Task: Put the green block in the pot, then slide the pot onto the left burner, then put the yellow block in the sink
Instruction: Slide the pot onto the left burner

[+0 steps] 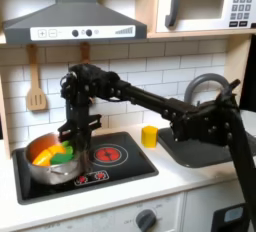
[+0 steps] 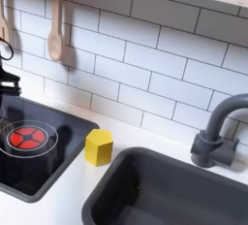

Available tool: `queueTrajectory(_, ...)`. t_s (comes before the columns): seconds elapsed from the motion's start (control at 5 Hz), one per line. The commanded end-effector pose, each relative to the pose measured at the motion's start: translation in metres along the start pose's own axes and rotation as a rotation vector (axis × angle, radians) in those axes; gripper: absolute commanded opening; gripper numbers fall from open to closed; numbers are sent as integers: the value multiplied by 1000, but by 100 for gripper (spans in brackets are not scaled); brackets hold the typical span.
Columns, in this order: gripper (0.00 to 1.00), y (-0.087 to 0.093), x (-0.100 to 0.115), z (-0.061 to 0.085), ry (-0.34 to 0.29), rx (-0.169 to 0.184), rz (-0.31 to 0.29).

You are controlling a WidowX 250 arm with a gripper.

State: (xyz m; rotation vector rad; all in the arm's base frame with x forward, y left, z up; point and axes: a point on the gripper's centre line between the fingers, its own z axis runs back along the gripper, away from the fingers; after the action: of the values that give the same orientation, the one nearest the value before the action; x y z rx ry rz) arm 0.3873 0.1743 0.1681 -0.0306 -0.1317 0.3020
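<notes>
Green block (image 1: 64, 156) was observed inside the pot (image 1: 52, 162), already positioned at the cooktop's left; end effector (image 1: 75, 129) state could not be told; yellow block (image 2: 98, 146) remained beside the sink (image 2: 165, 195).

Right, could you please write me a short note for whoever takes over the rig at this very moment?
Claw: low at the pot's right side; open or shut cannot be told.
Green block: inside the pot, beside something orange; the claw does not grip it.
Pot: at the left end of the cooktop in the first exterior view; any ring beneath is hidden.
Yellow block: on the counter between cooktop and sink, untouched.
Done: green block in. Left: check the pot's place on the left burner, then put the yellow block in the sink.
</notes>
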Motion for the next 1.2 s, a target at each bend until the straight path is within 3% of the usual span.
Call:
queueTrajectory(0.0,0,4,7,-2,7,9,-4)
queueTrajectory(1.0,0,0,13,-11,22,8,-19)
